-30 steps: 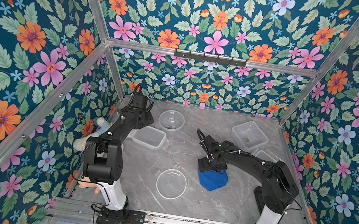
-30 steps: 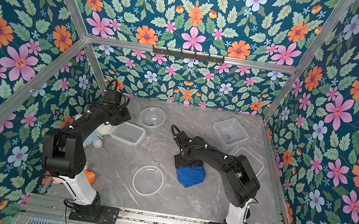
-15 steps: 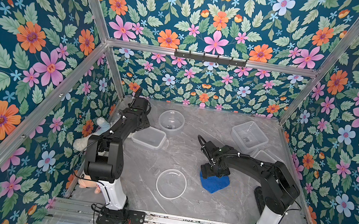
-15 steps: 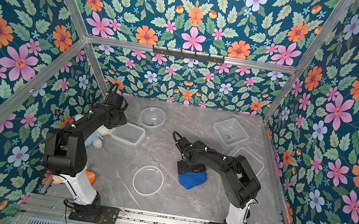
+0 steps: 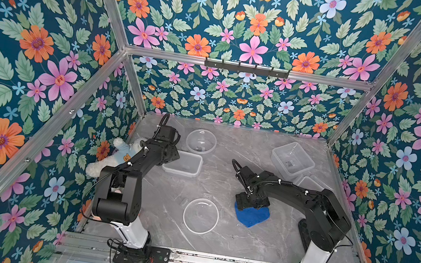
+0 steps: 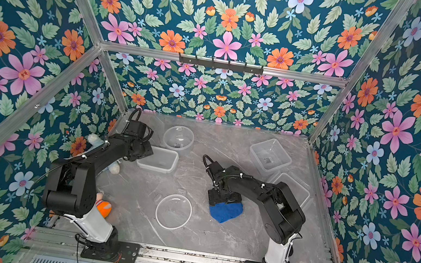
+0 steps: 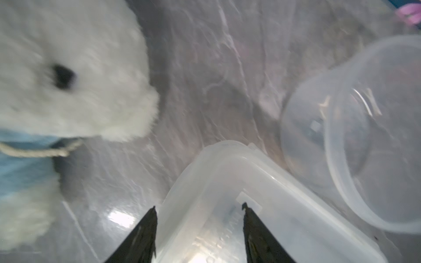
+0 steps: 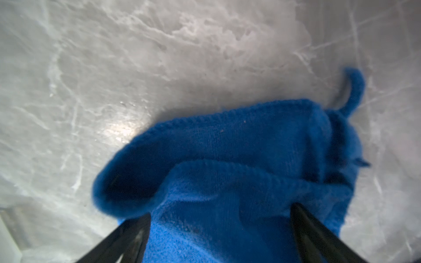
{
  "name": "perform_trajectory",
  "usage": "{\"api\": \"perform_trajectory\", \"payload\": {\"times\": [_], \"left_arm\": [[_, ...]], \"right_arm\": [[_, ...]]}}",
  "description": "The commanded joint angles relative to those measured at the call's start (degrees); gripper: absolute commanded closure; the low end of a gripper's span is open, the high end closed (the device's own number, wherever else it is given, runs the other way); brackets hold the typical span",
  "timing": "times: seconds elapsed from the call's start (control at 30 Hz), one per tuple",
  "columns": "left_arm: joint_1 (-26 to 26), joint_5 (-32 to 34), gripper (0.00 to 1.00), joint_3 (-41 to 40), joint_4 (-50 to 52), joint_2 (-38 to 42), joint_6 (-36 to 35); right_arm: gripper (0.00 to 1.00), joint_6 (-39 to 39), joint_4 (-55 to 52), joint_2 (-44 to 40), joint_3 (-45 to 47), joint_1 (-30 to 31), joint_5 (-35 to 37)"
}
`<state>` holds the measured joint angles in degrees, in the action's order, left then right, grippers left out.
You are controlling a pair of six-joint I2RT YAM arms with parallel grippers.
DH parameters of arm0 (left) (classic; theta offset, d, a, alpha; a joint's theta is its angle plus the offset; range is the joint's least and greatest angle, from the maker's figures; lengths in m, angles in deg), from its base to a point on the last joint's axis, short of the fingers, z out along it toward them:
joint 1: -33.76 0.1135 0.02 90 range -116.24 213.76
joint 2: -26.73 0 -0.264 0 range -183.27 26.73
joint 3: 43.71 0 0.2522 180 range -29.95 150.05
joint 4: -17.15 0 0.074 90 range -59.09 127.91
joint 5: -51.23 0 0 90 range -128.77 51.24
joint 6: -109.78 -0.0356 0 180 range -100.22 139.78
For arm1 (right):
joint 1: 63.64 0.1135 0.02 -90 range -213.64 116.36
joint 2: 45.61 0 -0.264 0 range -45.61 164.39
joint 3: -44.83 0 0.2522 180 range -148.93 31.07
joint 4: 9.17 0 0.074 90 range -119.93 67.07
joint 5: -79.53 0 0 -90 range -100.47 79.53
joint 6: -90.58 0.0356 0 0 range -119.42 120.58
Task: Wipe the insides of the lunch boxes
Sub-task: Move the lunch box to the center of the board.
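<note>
Two arms [image 5: 141, 161] [image 5: 294, 192] bent | left end effector [image 7: 199, 205] parted astride tub [image 7: 227, 164] | right end effector [image 8: 221, 210] spread over cloth [image 8: 239, 141]

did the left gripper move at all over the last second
Yes. In both top views the left gripper has come toward the front rail, away from the round tub.

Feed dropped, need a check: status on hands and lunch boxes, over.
Left hand open, astride rectangular tub wall. Right hand open over blue cloth. Plush toy beside tub.
</note>
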<state>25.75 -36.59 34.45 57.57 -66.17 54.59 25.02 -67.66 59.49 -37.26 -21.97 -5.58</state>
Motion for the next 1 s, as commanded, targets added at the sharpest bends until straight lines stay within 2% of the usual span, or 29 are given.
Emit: {"api": "perform_trajectory", "payload": {"times": [0.0, 0.23, 0.43, 0.6, 0.8, 0.97], "left_arm": [[-3.1, -4.7, 0.39, -1.1, -1.9, 1.1, 4.5], [-10.8, -7.5, 0.39, 3.2, -6.0, -3.9, 10.0], [-15.6, -10.0, 0.39, 14.3, -8.6, -15.5, 12.3], [-18.2, -11.2, 0.39, 22.8, -7.6, -21.7, 12.5], [-18.4, -8.2, 0.36, 25.1, -4.1, -19.9, 10.3], [-18.4, -7.6, 0.35, 22.6, -2.8, -15.2, 9.8]], "right_arm": [[0.05, 0.5, -1.4, 0.4, -0.2, 0.0, 0.3], [0.05, 0.5, -1.0, -0.9, 1.2, -2.8, -1.0], [0.04, -0.2, 1.8, -6.4, 4.6, -6.0, -6.2], [0.03, 0.0, 0.4, -14.3, 5.9, -7.4, -6.3], [0.02, -1.3, -2.4, -20.9, 5.3, -10.0, -4.4], [0.02, -2.6, -1.6, -15.0, 5.0, -10.0, -3.0]]}}
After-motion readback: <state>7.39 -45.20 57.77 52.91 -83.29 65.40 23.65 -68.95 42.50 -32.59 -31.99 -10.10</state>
